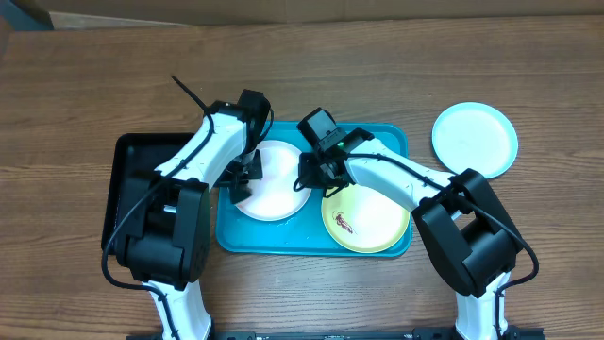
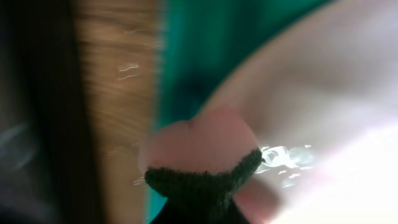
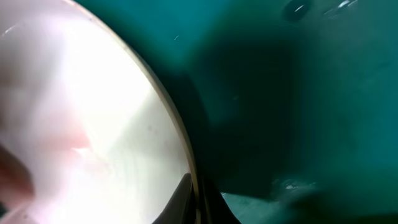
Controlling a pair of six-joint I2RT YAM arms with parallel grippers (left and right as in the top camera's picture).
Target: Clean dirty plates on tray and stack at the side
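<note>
The turquoise tray (image 1: 392,140) holds the white plate (image 1: 274,189) on its left and the yellow-green plate (image 1: 376,222) with a red-brown smear on its right. The light blue plate (image 1: 475,139) lies on the table to the right of the tray. My left gripper (image 1: 247,170) is shut on a pink sponge with a dark scrub side (image 2: 202,146), pressed at the white plate's (image 2: 329,87) left edge. My right gripper (image 1: 308,175) is shut on the white plate's right rim, one finger on each side (image 3: 198,200). The white plate (image 3: 81,112) lies flat on the tray (image 3: 298,93).
A smaller black tray (image 1: 132,179) lies just left of the turquoise tray, under my left arm. The wooden table (image 1: 396,57) shows behind the tray and along the front edge. My left arm reaches over the tray's left side, my right arm over its middle.
</note>
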